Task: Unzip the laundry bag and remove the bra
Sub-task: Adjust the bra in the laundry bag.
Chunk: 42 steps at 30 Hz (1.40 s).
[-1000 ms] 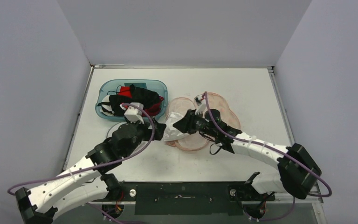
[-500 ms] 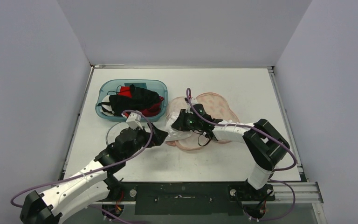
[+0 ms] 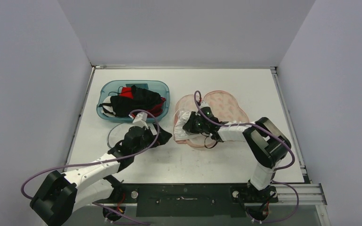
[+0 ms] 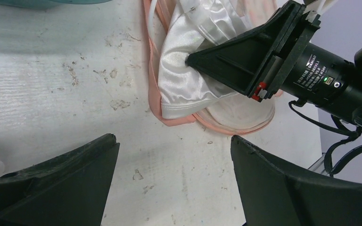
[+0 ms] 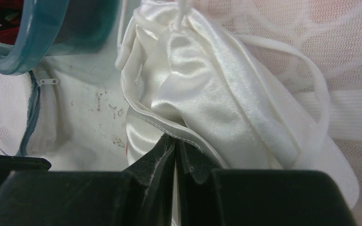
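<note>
Pink mesh laundry bag (image 3: 219,108) lies flat. White satin bra (image 4: 188,80) is bunched at the bag's left edge, half out, long axis along that edge. Nearer one: right gripper (image 5: 175,141), pinching the bra hem. Off the bag's left edge, left gripper (image 4: 174,150) is spread, empty.

The arms I drive: white shells on left arm (image 3: 92,167) and right arm (image 3: 233,131), black joints, looping purple cables (image 3: 143,112), black wedge-shaped fingers (image 4: 283,188), a green light (image 4: 325,79) at one wrist.
</note>
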Tool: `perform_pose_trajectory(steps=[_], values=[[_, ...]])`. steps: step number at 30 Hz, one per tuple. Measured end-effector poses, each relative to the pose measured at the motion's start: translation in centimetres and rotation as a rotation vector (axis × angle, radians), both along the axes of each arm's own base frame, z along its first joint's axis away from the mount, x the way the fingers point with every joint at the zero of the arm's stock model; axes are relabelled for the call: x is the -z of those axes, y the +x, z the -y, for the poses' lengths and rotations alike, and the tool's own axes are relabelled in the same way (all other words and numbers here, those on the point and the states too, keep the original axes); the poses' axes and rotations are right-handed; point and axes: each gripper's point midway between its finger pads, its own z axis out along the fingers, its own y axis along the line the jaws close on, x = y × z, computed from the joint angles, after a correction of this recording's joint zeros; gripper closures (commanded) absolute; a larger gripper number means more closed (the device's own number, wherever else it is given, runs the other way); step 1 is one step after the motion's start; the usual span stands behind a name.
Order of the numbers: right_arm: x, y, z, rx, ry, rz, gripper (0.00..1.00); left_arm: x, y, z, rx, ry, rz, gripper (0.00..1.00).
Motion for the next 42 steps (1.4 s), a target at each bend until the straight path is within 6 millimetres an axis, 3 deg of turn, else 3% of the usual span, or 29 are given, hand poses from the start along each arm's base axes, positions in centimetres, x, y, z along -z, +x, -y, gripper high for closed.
perform_pose_trajectory(steps=[6,12,17,21,28,31,34,37,40,42], values=[[0.9,1.0,1.1,0.037,0.014,0.012,0.90,0.4,0.3,0.4,0.011,0.005,0.005,0.13],[0.5,1.3,1.3,0.042,0.026,0.032,0.71,0.2,0.6,0.6,0.021,0.012,0.018,0.13],[-2.0,0.5,1.5,0.026,0.018,0.058,0.50,-0.9,1.0,1.0,0.028,0.004,0.043,0.13],[-4.7,0.1,1.9,0.016,0.027,0.099,0.40,-1.2,1.0,1.2,0.036,0.007,0.052,0.13],[-9.1,-0.7,3.0,0.016,0.043,0.174,0.31,-1.1,0.8,1.4,0.047,0.010,0.047,0.10],[-10.2,-0.9,4.6,0.049,0.054,0.204,0.31,-1.1,1.0,1.8,0.058,0.002,0.046,0.09],[-9.1,-0.6,7.9,0.132,0.053,0.190,0.33,-1.0,1.4,2.7,0.078,-0.014,0.040,0.09],[-5.9,-1.0,11.0,0.212,0.025,0.122,0.35,-0.6,2.3,4.3,0.114,-0.042,0.017,0.10],[-3.5,-2.2,12.2,0.234,0.000,0.067,0.35,-0.8,3.2,6.0,0.147,-0.067,0.010,0.12],[-3.2,-2.5,12.3,0.229,0.000,0.060,0.35,-1.3,4.0,6.9,0.158,-0.084,0.013,0.13]])
